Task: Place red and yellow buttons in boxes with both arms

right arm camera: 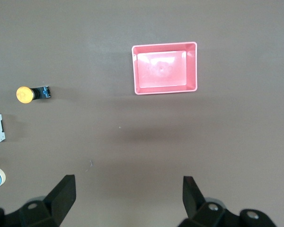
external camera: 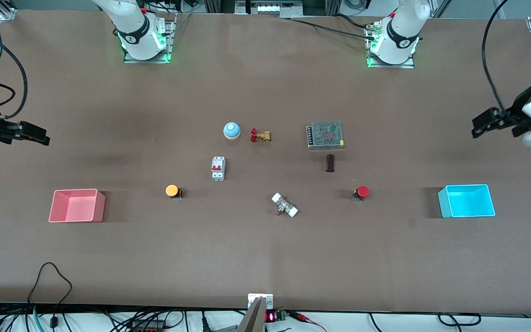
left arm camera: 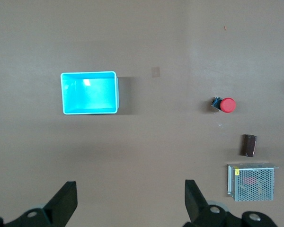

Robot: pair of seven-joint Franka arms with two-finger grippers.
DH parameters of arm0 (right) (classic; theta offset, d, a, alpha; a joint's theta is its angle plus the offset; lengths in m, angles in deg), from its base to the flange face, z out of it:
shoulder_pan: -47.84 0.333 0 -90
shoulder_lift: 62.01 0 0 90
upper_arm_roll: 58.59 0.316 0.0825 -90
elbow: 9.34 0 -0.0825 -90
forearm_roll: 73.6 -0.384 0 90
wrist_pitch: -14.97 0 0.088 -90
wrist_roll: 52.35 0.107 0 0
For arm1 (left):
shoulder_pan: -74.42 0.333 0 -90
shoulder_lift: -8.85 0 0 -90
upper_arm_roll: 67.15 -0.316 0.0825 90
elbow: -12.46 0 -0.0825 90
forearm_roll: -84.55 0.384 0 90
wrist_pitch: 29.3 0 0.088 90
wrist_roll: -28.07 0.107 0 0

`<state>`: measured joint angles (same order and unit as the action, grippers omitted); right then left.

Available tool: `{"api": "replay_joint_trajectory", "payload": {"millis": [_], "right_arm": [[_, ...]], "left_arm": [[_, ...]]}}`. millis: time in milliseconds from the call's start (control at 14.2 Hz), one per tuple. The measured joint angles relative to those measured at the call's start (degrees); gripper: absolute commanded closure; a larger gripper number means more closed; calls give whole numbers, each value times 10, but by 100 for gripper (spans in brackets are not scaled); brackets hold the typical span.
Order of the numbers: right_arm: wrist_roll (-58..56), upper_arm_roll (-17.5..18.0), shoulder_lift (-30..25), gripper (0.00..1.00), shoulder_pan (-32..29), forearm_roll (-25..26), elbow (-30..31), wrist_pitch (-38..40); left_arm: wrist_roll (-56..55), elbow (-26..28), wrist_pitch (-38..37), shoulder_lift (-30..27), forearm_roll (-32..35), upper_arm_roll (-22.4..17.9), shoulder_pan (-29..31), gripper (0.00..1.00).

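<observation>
Left claw (left arm camera: 128, 203) and right claw (right arm camera: 128, 201) hover spread above table (external camera: 265, 258).

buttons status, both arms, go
Left gripper open, up at its table end; right gripper open likewise. Red button and yellow button on table, cyan box, pink box empty. Nothing blocking.

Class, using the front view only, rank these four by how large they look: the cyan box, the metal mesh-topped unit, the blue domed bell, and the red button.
1. cyan box
2. metal mesh-topped unit
3. blue domed bell
4. red button, only slightly smaller than the bell
</observation>
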<state>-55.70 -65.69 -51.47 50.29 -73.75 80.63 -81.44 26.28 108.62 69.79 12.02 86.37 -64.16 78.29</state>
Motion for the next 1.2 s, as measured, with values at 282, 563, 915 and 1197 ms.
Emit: {"api": "replay_joint_trajectory", "payload": {"millis": [282,563,915,1197], "right_arm": [[1,5,52,0,67,-1,4,-56],[18,6,123,0,128,-1,5,-113],[53,6,194,0,162,-13,-1,-182],[74,6,241,0,187,-21,-22,-212]], "left_arm": [[-44,1,39,55,0,13,-9,0],[-122,2,103,115,0,33,-28,0],[-214,2,178,190,0,36,-71,0],[-287,3,234,241,0,37,-108,0]]}}
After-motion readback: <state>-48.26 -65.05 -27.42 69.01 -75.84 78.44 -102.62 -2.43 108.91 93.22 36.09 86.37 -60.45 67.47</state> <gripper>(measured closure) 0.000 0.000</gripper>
